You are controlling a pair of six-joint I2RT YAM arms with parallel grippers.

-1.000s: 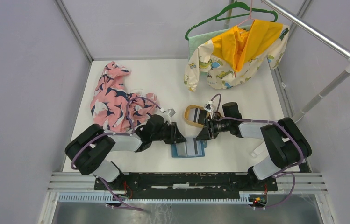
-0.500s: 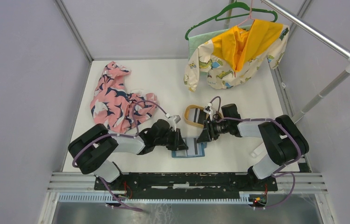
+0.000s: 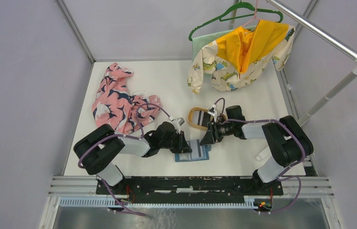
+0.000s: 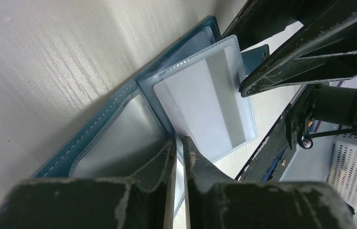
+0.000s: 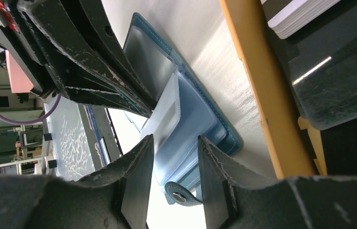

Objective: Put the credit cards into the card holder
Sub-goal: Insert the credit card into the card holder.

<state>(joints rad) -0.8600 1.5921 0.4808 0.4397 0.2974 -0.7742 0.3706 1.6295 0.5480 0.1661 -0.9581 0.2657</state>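
Preparation, I judge: the card holder (image 3: 199, 152) lies open between the arms. The left gripper (image 4: 178, 140) pinches one clear sleeve of it, with its fingers almost together. The right gripper (image 5: 175, 140) is half open over the tab edge and holds nothing. The credit cards (image 5: 305, 14) sit stacked in the wooden tray (image 5: 257, 90) — next, the right gripper should fetch one.

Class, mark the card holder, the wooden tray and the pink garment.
card holder (image 3: 194, 152): top external view, clear inner sleeve.
wooden tray (image 3: 190, 119): top external view, left rim.
pink garment (image 3: 114, 100): top external view, its middle.
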